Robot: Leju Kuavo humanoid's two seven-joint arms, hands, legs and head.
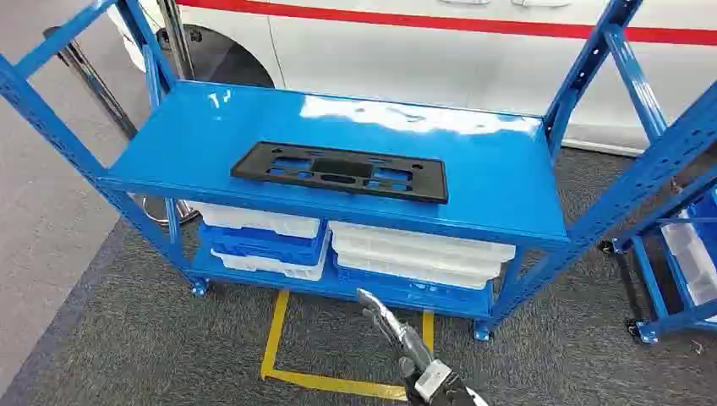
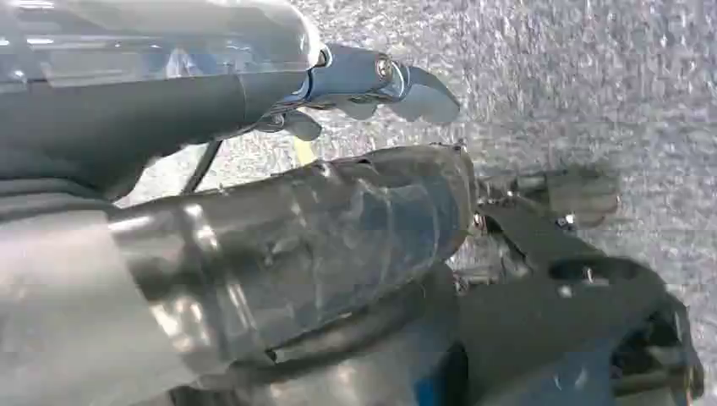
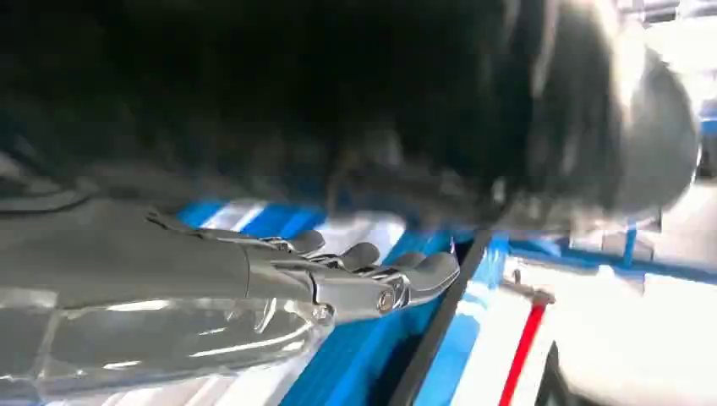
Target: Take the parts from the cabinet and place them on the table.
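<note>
landmark: blue rack point(image 1: 507, 186), everything below is being placed against it.
task part: flat black plastic part point(image 1: 340, 172) with cut-outs is lying flat on the rack's top shelf, about mid-shelf and nearer the front edge; nothing is touching it.
why there: lying flat and square to the front edge, so it is looking like a set-down rather than a pick; the rack top is probably serving as the table.
right hand: right hand point(image 1: 393, 326) is hanging in front of the rack, below top-shelf level, fingers pointing toward the lower shelf. The fingers are stretched out and holding nothing.
left hand: left hand point(image 2: 363, 85) is hanging over grey carpet point(image 2: 592, 68), well away from the rack. Its fingers are loose and slightly bent, and it is empty.
why hands empty: neither is carrying a part, so judging this as between carries.
under the top shelf: white and blue bins point(image 1: 418, 254) are sitting stacked on the lower shelf.
floor: yellow tape point(image 1: 275, 338) is marking a box in front of the rack.
behind the rack: white car point(image 1: 423, 59) with a red stripe.
head view extra: giving the whole part and both shelves.
right wrist view extra: showing the right hand point(image 3: 355, 271) close up and empty against blurred blue metal; cannot tell what the dark strip there is.
left wrist view extra: confirming the left hand's empty state.
</note>
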